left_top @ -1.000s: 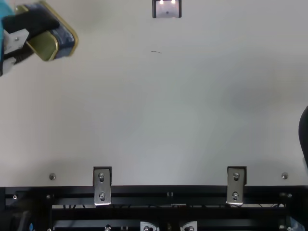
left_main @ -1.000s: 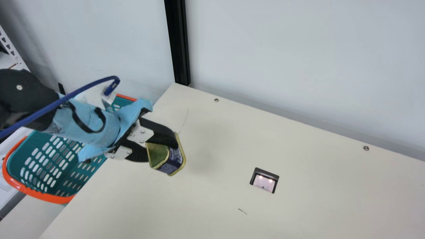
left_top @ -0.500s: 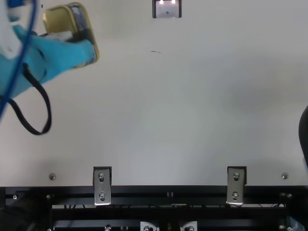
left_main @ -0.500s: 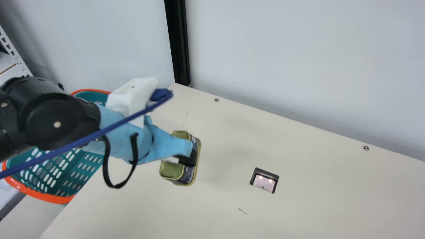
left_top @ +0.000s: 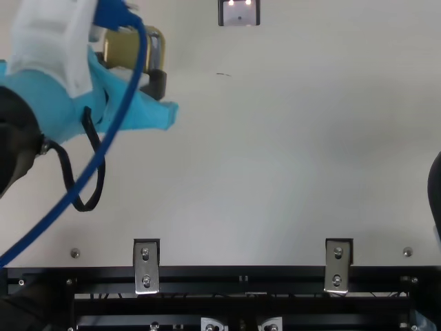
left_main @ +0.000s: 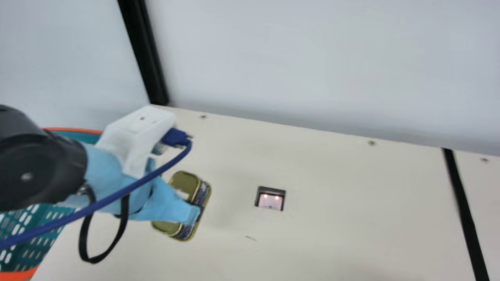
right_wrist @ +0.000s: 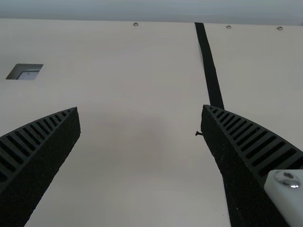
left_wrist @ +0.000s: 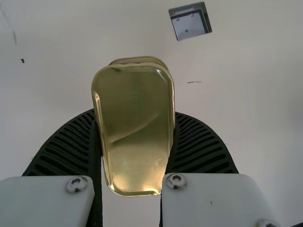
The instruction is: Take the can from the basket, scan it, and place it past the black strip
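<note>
one scanner lies between the can and the black strip.

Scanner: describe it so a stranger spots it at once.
On the table, look between the can and the black strip. The scanner is the small dark-rimmed recess. Two lights glow inside it, unlike the round screws.
</note>
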You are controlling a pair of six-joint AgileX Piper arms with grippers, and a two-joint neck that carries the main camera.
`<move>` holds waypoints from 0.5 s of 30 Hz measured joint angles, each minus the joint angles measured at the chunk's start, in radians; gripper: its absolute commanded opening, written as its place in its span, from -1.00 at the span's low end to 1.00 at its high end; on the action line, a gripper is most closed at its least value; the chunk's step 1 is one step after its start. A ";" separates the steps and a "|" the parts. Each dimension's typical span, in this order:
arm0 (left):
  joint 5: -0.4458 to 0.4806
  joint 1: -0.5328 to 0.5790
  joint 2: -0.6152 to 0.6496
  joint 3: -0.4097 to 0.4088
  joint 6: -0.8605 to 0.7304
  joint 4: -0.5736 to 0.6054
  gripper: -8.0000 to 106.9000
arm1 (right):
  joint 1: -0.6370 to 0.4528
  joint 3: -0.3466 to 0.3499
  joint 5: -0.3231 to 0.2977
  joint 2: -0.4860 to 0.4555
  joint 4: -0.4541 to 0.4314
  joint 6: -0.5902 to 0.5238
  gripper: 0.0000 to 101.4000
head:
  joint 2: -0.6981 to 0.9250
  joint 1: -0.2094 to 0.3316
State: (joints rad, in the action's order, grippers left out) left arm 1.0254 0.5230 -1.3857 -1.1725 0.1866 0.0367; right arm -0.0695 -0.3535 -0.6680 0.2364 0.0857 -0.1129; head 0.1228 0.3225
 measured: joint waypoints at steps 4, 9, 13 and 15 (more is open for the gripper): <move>0.034 0.014 -0.027 -0.014 -0.079 0.025 -0.68 | 0.000 0.000 0.000 0.000 0.000 0.000 1.00 | -0.056 -0.026; 0.058 0.034 -0.069 -0.030 -0.194 0.035 -0.68 | 0.000 0.000 0.000 0.000 0.000 0.000 1.00 | -0.113 -0.061; 0.051 0.063 -0.095 -0.038 -0.281 0.038 -0.68 | 0.000 0.000 0.000 0.000 0.000 0.000 1.00 | -0.138 -0.067; 0.038 0.080 -0.113 -0.044 -0.330 0.038 -0.68 | 0.000 0.000 0.000 0.000 0.000 0.000 1.00 | -0.154 -0.077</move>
State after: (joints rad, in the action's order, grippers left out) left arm 1.0639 0.6034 -1.4990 -1.2166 -0.1434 0.0743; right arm -0.0695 -0.3535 -0.6680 0.2364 0.0857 -0.1129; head -0.0307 0.2457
